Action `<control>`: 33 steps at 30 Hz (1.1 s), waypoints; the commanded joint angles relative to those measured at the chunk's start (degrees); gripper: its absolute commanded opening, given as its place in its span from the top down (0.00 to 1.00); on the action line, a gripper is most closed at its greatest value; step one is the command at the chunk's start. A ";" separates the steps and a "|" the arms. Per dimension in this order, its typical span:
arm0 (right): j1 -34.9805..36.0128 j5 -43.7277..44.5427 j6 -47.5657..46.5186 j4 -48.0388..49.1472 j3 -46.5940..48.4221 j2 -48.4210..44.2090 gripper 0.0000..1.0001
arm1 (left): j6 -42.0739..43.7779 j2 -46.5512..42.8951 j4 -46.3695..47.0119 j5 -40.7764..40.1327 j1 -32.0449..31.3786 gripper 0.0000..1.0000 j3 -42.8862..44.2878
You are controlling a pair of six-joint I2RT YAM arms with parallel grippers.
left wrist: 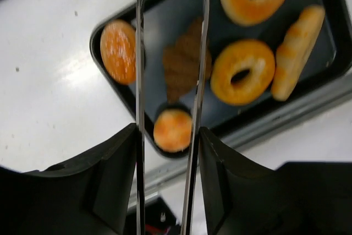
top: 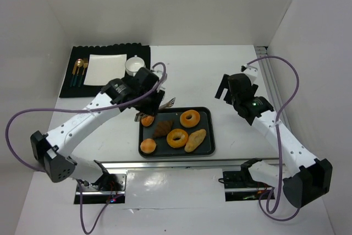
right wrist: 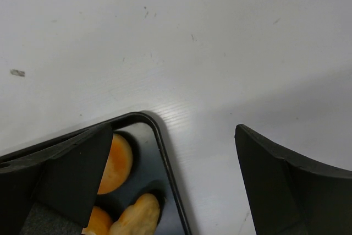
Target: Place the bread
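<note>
The left gripper (left wrist: 168,136) holds tongs (left wrist: 139,53) over the tray (top: 204,118) of bread (top: 177,138). The right gripper (right wrist: 173,136) is wide open beside the tray.

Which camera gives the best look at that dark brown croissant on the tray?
The left wrist view: the croissant sits close and central, though a blade of the tongs crosses its edge. The top view shows it small; the right wrist view misses it.

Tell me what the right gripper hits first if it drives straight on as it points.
Most likely the bare table. The right gripper, jaws open, points at white surface just past the tray corner. The rim lies close beside that line and could be grazed; depth is unclear.
</note>
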 commanded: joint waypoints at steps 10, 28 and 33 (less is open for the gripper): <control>-0.03 -0.16 -0.49 -0.49 2.59 -1.94 0.01 | -4.56 -12.69 -11.48 -0.05 -4.97 0.33 -5.45; -0.03 -1.22 -0.49 0.04 1.00 -1.94 0.01 | -7.90 -11.12 -5.42 5.66 -4.44 0.33 -15.47; -0.03 -1.22 -0.49 0.04 1.00 -2.47 0.01 | -7.90 -9.97 -4.27 5.66 -4.44 0.33 -16.62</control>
